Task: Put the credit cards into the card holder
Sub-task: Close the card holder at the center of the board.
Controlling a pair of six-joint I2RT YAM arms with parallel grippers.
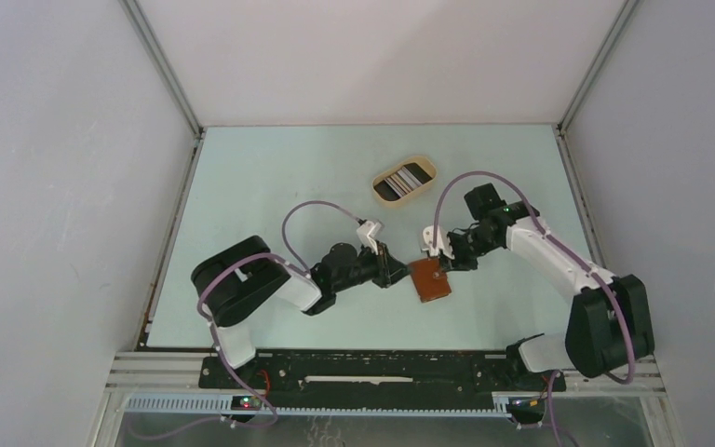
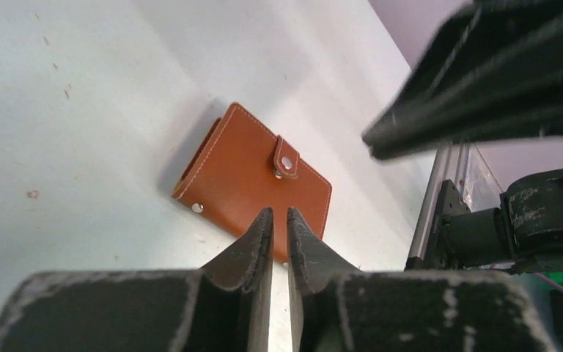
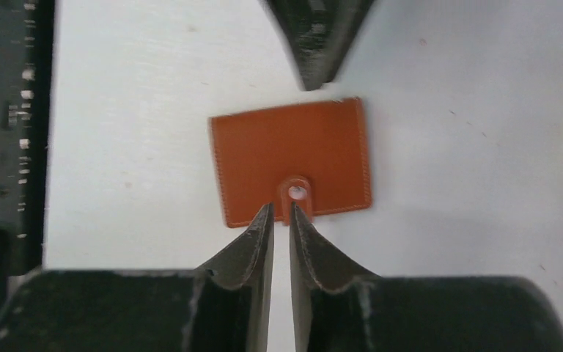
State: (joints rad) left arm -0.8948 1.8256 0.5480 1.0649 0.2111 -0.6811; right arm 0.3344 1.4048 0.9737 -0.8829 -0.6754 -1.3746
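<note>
Lying closed on the table (image 1: 270,186) with its tab (image 3: 295,194) snapped down, the card holder (image 1: 430,279) sits between the two grippers, its tab edge facing the right one. The right gripper (image 3: 278,210) points straight at that tab, jaws a thin slit apart. They do not pinch the tab, but whether the tips touch it or are still clear of it I cannot tell. The left gripper (image 2: 279,213) is in the air, short of the opposite edge, its jaws likewise a slit apart and holding nothing. The holder's long sides run across the right gripper's line of approach, so by my reading the right arm is better placed to lift the tab while the left steadies the far edge. The credit cards (image 1: 404,179) lie in the tray (image 1: 377,189) behind, well apart from both grippers, with none yet in the holder.
</note>
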